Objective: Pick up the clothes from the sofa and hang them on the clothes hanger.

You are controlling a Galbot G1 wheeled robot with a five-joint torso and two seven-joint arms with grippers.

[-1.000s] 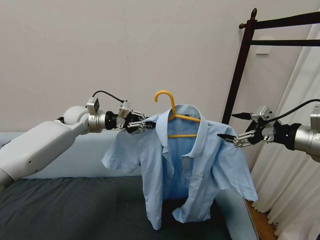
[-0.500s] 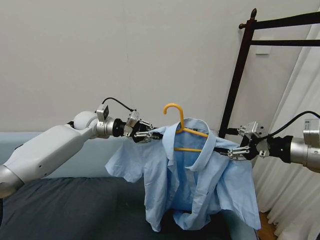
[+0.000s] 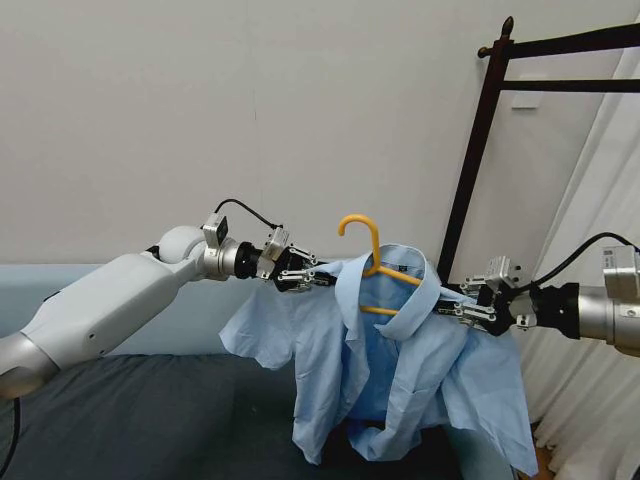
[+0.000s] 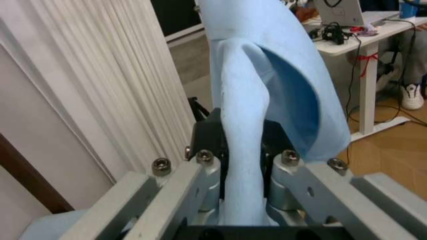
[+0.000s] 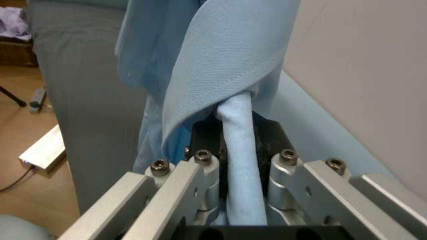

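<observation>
While draping a yellow plastic hanger (image 3: 376, 248), the light-blue collared shirt (image 3: 385, 370) is being clamped by the left gripper (image 3: 312, 279) and right gripper (image 3: 462, 312).

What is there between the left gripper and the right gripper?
In the head view, the blue shirt on its yellow hanger spans from left gripper to right gripper.

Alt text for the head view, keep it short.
Both grippers hold a light blue short-sleeved shirt, on a yellow plastic hanger, above a dark grey sofa seat: the left gripper is shut on one shoulder, the right gripper on the other. A dark wooden clothes rack stands behind.
</observation>
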